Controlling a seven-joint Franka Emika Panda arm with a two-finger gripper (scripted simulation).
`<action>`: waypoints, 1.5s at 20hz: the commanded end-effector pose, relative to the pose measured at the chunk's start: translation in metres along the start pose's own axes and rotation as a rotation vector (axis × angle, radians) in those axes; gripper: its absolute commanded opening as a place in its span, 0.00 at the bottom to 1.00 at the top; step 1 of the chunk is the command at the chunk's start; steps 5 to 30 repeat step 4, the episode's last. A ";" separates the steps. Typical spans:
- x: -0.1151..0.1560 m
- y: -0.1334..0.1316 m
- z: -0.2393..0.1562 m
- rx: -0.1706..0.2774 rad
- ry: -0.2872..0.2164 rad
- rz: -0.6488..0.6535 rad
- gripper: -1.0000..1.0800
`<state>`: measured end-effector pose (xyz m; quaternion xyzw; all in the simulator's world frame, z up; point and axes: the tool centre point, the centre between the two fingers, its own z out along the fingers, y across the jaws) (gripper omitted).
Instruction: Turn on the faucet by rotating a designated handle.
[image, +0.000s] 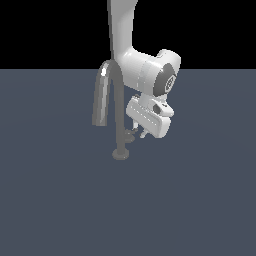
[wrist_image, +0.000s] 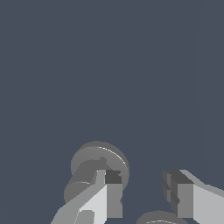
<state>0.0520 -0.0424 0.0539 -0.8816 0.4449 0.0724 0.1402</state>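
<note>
The faucet (image: 118, 110) is a tall grey gooseneck. Its arched spout (image: 101, 97) curves down on the exterior view's left, and its thin stem ends in a round base disc (image: 120, 153). The handle (image: 129, 135) is a small stubby grey knob low on the stem, on the exterior view's right. My gripper (image: 139, 132) hangs right beside it, fingers pointing down. In the wrist view the gripper (wrist_image: 144, 192) is open and empty. The handle (wrist_image: 97, 162) lies against the outer side of one finger (wrist_image: 111, 197), not between the fingers.
A flat dark blue-grey floor (image: 200, 200) spreads all around the faucet. My white arm (image: 150, 75) comes down from above, just behind the stem. A rounded grey edge (wrist_image: 159, 217) shows in the wrist view between the fingers.
</note>
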 end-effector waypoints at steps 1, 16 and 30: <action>0.017 0.068 0.041 -0.078 -0.093 0.059 0.74; -0.011 -0.001 0.033 -0.040 -0.045 -0.079 0.85; -0.011 -0.001 0.033 -0.040 -0.045 -0.079 0.85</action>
